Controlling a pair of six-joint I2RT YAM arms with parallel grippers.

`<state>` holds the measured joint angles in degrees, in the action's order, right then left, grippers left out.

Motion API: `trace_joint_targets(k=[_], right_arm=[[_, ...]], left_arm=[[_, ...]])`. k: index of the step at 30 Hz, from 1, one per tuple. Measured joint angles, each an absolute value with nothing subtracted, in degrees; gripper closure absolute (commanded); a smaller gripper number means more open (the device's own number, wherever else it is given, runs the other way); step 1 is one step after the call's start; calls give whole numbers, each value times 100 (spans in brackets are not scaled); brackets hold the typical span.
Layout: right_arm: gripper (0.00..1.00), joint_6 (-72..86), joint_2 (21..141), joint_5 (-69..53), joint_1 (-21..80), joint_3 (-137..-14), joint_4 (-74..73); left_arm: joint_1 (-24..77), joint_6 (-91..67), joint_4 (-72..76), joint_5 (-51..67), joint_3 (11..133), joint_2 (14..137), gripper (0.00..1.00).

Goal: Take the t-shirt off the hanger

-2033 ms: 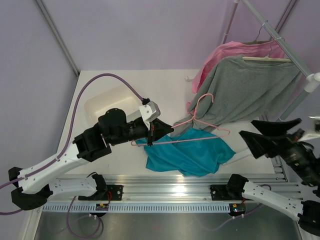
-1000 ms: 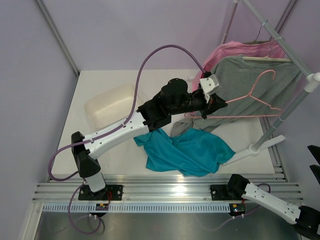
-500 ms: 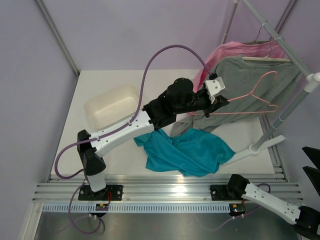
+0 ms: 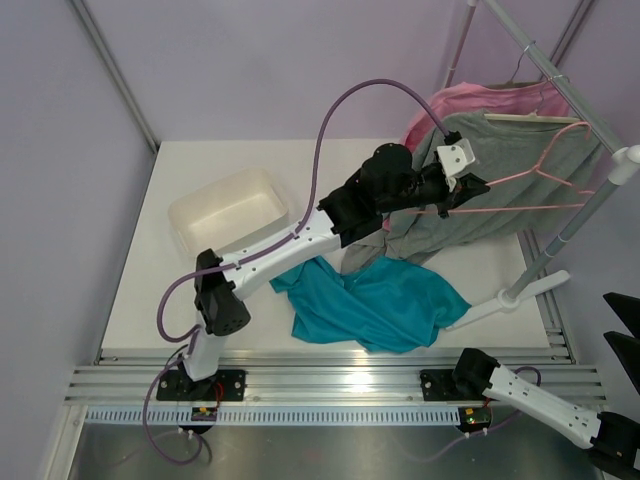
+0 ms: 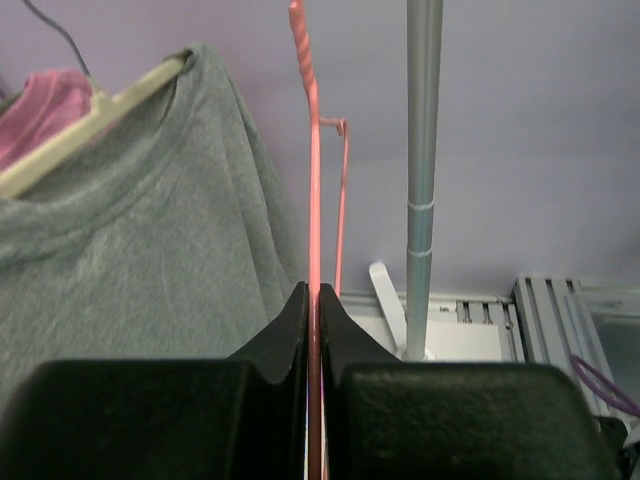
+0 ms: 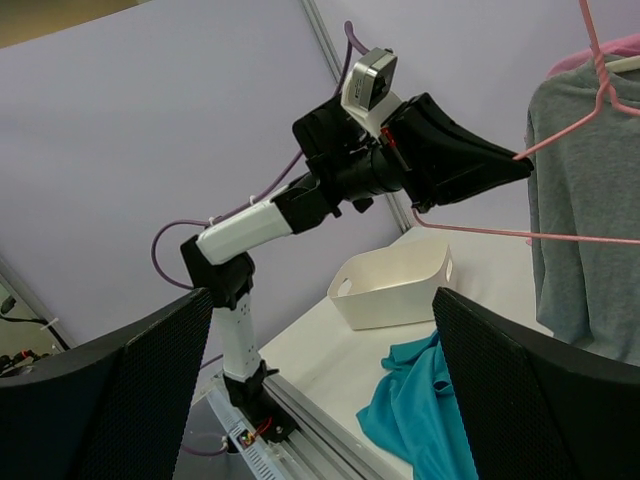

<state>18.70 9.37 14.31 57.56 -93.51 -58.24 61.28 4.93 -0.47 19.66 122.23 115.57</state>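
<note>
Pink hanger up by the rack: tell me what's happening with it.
The left gripper is shut on the bare pink wire hanger and holds it high beside the rail, in front of the hanging grey t-shirt. The teal t-shirt is already off the hanger and lies crumpled on the table. The right gripper is open and holds nothing, off at the right edge.

My right gripper (image 6: 322, 300) gapes wide. Beyond it the left gripper (image 6: 520, 160) pinches the bare hanger (image 6: 560, 238) by a grey shirt (image 6: 585, 180); the t-shirt (image 6: 415, 412) lies on the table (image 6: 325, 350).
</note>
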Motion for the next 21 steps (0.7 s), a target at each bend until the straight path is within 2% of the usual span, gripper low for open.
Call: trace_joint_targets(k=[21], right_arm=[[1,1852,775,1387,5756,-9177,-5815]], left_arm=[[6128,56,961,2060,13600,12709,100]])
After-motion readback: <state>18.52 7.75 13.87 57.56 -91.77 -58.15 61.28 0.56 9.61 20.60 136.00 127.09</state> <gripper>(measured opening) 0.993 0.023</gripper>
